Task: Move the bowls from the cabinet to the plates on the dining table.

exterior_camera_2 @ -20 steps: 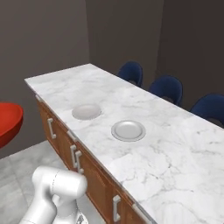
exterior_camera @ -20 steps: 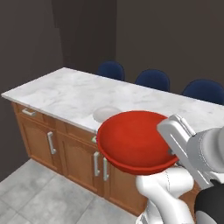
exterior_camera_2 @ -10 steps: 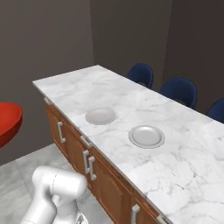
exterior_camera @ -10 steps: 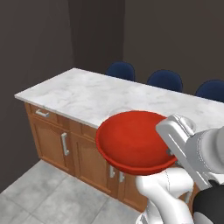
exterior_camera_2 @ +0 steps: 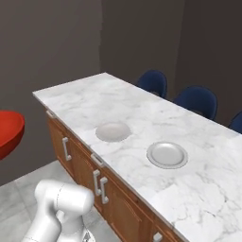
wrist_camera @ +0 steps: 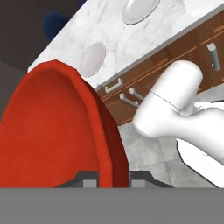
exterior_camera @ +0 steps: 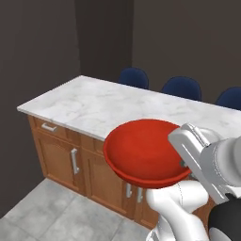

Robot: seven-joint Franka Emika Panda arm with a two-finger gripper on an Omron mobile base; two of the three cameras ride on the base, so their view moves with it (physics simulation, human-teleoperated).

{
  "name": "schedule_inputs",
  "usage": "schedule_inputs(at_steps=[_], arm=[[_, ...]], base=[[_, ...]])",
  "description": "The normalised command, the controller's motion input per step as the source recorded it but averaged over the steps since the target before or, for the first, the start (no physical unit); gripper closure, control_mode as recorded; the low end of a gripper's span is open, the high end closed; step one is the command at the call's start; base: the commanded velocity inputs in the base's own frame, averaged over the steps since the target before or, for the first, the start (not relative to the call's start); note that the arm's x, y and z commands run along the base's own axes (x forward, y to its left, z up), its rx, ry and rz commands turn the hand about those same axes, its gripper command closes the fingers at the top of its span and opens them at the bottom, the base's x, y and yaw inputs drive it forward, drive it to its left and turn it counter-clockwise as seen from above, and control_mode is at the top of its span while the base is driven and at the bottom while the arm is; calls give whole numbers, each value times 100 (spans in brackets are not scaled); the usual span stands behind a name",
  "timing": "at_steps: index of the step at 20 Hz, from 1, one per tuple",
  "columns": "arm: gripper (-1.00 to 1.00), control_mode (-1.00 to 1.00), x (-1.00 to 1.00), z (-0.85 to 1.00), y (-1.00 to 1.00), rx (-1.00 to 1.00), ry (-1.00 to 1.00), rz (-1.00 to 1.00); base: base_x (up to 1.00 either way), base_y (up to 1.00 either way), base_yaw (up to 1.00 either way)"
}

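My gripper (wrist_camera: pixel 113 177) is shut on the rim of the glossy red bowl (exterior_camera: pixel 145 151), holding it in the air in front of the dining table (exterior_camera: pixel 101 103). In the hand view the red bowl (wrist_camera: pixel 52 131) stands on edge between the two fingertips. Its edge also shows in the right base view, as the red bowl (exterior_camera_2: pixel 7 133) off the table's left end. Two pale plates (exterior_camera_2: pixel 113 131) (exterior_camera_2: pixel 167 154) lie bare near the front edge of the marble top; the hand view shows them as plates (wrist_camera: pixel 92 59) (wrist_camera: pixel 140 9). The cabinet is in view below the marble top.
Dark blue chairs (exterior_camera: pixel 134 77) (exterior_camera: pixel 182 87) (exterior_camera_2: pixel 153 82) stand along the table's far side. Brown doors and drawers with grey handles (exterior_camera: pixel 74 161) face me below the top. Grey tiled floor (exterior_camera: pixel 42 216) lies open at the table's left end, with dark walls behind.
The whole picture has shifted, so the base has driven: the table and plates now sit further right and closer. The red bowl stays in the same grip.
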Motion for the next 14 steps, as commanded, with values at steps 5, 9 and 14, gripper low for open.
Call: schedule_inputs(at_steps=[5,9,14], arm=[[100,100,0,0,0,0,0,0],[100,100,0,0,0,0,0,0],[100,100,0,0,0,0,0,0]], base=[[33,20,-13],[23,7,-17],[5,0,-23]])
